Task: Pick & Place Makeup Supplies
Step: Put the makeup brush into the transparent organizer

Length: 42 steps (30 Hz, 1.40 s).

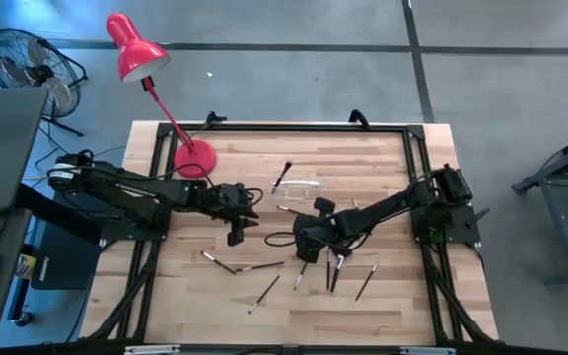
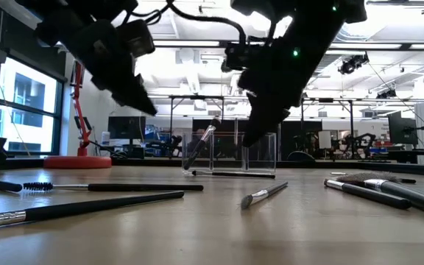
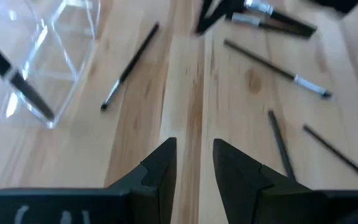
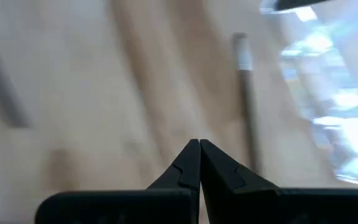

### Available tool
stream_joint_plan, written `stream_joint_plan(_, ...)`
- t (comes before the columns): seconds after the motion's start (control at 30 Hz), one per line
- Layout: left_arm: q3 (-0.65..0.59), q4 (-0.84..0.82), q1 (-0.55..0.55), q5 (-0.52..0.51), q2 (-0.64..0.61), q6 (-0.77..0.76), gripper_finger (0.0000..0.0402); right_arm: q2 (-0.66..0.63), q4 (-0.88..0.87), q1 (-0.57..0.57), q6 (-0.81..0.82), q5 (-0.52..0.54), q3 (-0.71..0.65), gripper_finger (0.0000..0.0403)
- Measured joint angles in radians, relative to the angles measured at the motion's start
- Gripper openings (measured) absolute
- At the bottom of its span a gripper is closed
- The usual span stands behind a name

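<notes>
Right pincer (image 4: 199, 152), fingers together and empty, is hovering over the counter (image 1: 392, 296); left pincer (image 3: 194, 163) is waiting apart. Brushes (image 1: 335, 268) lying below it need regrasping; one is standing in the holder (image 1: 299, 187) beyond.

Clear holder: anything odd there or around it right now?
Only one brush leans askew inside the clear holder. The other brushes lie scattered flat across the table. Nothing looks spilled or damaged.
</notes>
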Motion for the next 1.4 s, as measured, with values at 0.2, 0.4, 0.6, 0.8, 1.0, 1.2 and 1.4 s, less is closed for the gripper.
stream_joint_plan(0.2, 0.0, 0.034, 0.0, -0.005, 0.0, -0.005, 0.0103, 0.0, -0.001, -0.032, -0.002, 0.077, 0.0, 0.0001)
stream_joint_plan(0.4, 0.0, 0.027, 0.0, -0.004, 0.0, -0.018, 0.0103, 0.002, 0.075, -0.099, -0.001, -0.083, -0.048, 0.0043)
stream_joint_plan(0.6, 0.0, 0.027, 0.0, -0.004, 0.0, -0.06, 0.0103, 0.002, 0.159, -0.121, -0.047, -0.122, -0.101, 0.0113)
stream_joint_plan(0.8, 0.0, 0.027, 0.0, -0.004, 0.0, -0.061, 0.0103, 0.002, 0.243, -0.126, -0.111, -0.099, -0.177, 0.0163)
stream_joint_plan(1.0, 0.0, 0.028, 0.0, -0.015, 0.0, -0.061, 0.0103, -0.003, 0.384, -0.143, -0.097, -0.164, -0.268, 0.017)
stream_joint_plan(1.2, 0.0, 0.035, 0.0, -0.024, 0.0, -0.061, 0.0103, -0.006, 0.535, -0.157, -0.033, -0.263, -0.36, 0.0102)
stream_joint_plan(1.4, -0.002, 0.038, 0.0, -0.023, 0.053, -0.061, 0.0103, -0.002, 0.532, -0.11, -0.08, -0.273, -0.345, 0.0012)
